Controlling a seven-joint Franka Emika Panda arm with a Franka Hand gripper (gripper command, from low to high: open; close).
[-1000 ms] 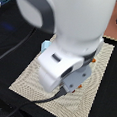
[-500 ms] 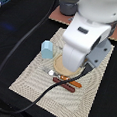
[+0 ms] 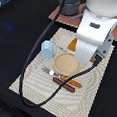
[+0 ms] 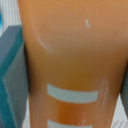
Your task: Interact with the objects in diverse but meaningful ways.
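Pale blue shaker point(image 3: 46, 49), tan plate point(image 3: 67, 64), brown sausage point(image 3: 63, 84), striped cream mat point(image 3: 37, 83).

Woven placemat point(image 3: 32, 85), tan round plate point(image 3: 66, 63), fork point(image 3: 48, 71), black cable point(image 3: 38, 48)

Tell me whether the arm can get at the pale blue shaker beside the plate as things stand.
Probably yes. The pale blue shaker stands upright on the mat, apart from the round plate, with nothing over it. The arm hangs above the plate's far side; only its black cable passes close by.
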